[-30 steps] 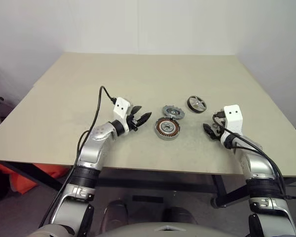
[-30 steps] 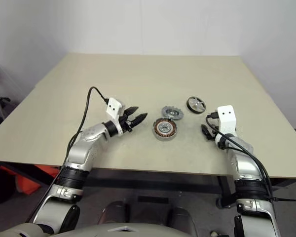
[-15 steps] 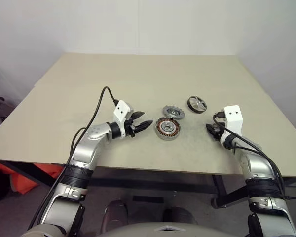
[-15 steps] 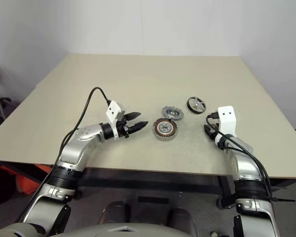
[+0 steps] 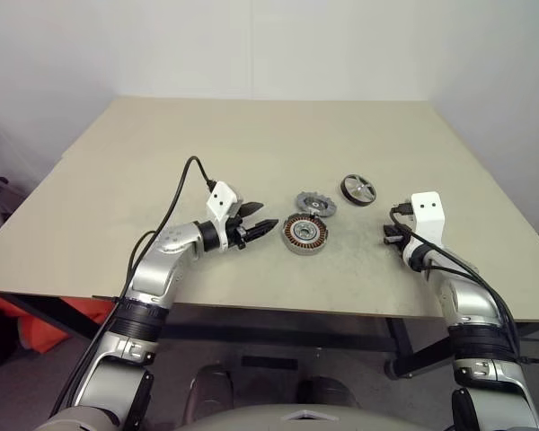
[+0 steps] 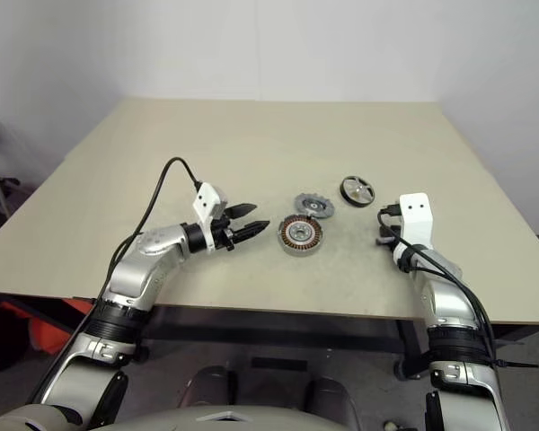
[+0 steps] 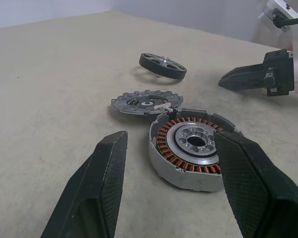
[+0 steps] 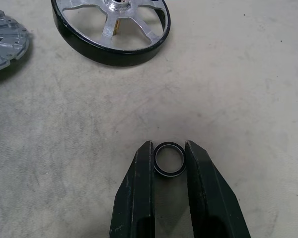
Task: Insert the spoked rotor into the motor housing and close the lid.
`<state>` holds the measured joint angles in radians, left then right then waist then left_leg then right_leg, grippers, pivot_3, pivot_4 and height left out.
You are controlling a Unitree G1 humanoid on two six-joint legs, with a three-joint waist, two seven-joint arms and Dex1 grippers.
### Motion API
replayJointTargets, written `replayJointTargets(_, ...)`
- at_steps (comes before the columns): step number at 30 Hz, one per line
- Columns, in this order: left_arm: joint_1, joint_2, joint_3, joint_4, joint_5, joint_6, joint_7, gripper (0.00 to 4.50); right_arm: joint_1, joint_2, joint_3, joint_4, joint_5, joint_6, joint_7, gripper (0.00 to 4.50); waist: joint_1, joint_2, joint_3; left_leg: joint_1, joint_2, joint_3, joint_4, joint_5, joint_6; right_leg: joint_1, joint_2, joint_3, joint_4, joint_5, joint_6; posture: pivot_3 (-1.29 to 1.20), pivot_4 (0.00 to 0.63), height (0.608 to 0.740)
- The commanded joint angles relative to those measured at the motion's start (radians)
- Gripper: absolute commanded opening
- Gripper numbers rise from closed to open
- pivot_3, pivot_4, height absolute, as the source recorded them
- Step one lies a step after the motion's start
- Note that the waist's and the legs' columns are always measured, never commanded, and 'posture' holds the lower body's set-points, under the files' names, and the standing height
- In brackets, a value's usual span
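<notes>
Spoked rotor point(image 5: 358, 189) found lying on the desk point(image 5: 162, 162) near the lid point(image 5: 315, 203), not yet in the motor housing point(image 5: 304, 233); noted left claw point(image 5: 260, 219) open beside housing, right claw point(image 8: 169, 145) pinching a small black ring point(image 8: 157, 169); judged next: reach for and grip rotor.

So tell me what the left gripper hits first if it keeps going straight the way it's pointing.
Most likely the motor housing: the left gripper points level across the table at it, its open fingers framing the housing in the wrist view. The lid lies just beyond.
</notes>
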<state>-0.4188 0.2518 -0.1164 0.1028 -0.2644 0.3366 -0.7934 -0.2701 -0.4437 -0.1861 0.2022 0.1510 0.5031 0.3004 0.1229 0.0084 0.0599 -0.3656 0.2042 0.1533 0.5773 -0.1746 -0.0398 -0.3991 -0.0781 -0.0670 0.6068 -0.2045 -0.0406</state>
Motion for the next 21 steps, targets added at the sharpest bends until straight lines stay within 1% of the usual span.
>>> replayJointTargets(1,-0.032,0.004,0.008,-0.021,-0.011,-0.008,0.001,2.92,-0.008,-0.004,-0.002,-0.048,0.004,0.016,0.002,0.56,0.0,0.0,0.0,0.0,0.0,0.0,0.0,0.0,0.0,0.0,0.0,0.0,0.0,0.0,0.0,0.0,0.0,0.74)
replayJointTargets(3,-0.033,0.003,0.009,-0.021,-0.011,-0.007,0.002,2.92,-0.003,-0.004,0.01,-0.073,0.009,0.016,0.021,0.56,0.0,0.0,0.0,0.0,0.0,0.0,0.0,0.0,0.0,0.0,0.0,0.0,0.0,0.0,0.0,0.0,0.0,0.74)
replayJointTargets(7,-0.035,-0.004,0.009,-0.023,-0.024,0.0,-0.005,2.92,0.008,0.008,0.05,-0.234,0.077,-0.016,0.14,0.56,-0.002,0.001,0.0,-0.001,0.0,0.0,0.0,0.0,0.0,-0.001,0.0,0.0,0.0,0.0,0.0,0.0,0.0,0.74)
replayJointTargets(11,-0.034,-0.006,0.009,-0.026,-0.032,0.007,-0.009,2.92,-0.007,0.008,0.072,-0.336,0.127,0.022,0.205,0.56,-0.002,0.001,0.0,-0.001,0.001,0.0,0.0,0.0,0.0,-0.001,0.001,0.0,0.0,0.0,0.0,0.0,0.0,0.74)
replayJointTargets(14,-0.032,-0.005,0.007,-0.029,-0.036,0.01,-0.013,2.92,-0.018,0.003,0.119,-0.391,0.15,0.058,0.255,0.56,-0.001,0.001,0.0,0.0,0.001,0.0,0.0,0.0,0.0,-0.001,0.001,0.0,0.0,0.0,0.0,0.0,0.0,0.74)
replayJointTargets(16,-0.032,-0.005,0.005,-0.03,-0.038,0.011,-0.014,2.92,-0.03,0.016,0.163,-0.393,0.147,0.065,0.274,0.56,-0.001,0.001,0.0,0.0,0.001,0.0,0.0,0.0,0.0,-0.001,0.001,0.0,0.0,0.0,0.0,0.0,0.0,0.74)
replayJointTargets(21,-0.03,-0.002,0.005,-0.034,-0.036,0.009,-0.013,2.92,-0.071,0.061,0.233,-0.316,0.109,0.057,0.262,0.56,-0.002,0.001,0.0,-0.001,0.001,0.0,0.0,0.0,0.0,-0.001,0.001,0.0,0.0,0.0,0.0,0.0,0.0,0.74)
